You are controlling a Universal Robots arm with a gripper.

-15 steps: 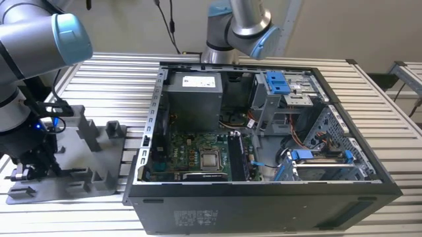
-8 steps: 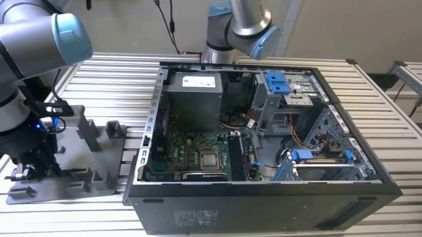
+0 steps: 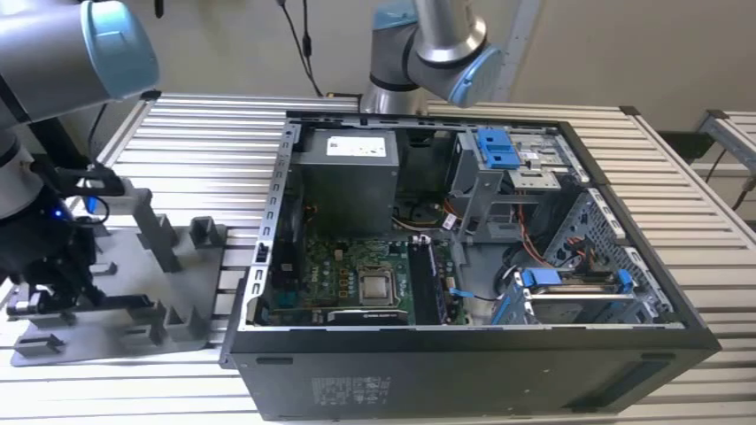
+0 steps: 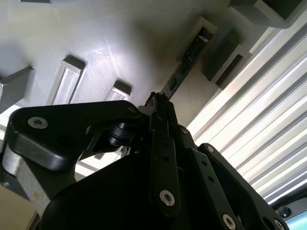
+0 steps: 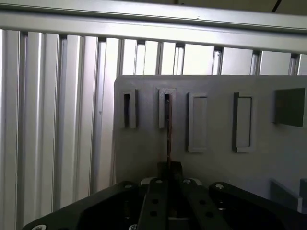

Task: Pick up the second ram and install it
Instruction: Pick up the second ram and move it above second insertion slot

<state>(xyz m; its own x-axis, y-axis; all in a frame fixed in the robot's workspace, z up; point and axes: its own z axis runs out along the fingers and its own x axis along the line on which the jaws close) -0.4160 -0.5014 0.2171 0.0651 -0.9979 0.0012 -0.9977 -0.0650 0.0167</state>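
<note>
First wrist view, second ram (image 5: 168,129) edge-on, jutting from closed gripper (image 5: 169,166)

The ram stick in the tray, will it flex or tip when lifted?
Probably stiff: the second ram is a straight thin board standing on edge. Likely light, being so slim. Freed from its slot in the grey tray it could tip, since that slot seems to hold it upright.

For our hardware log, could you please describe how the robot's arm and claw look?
The arm is silver metal tubing with rounded light-blue joint caps. Its claw is matte black, built of flat linked bars pinned with round silver screws.
</note>
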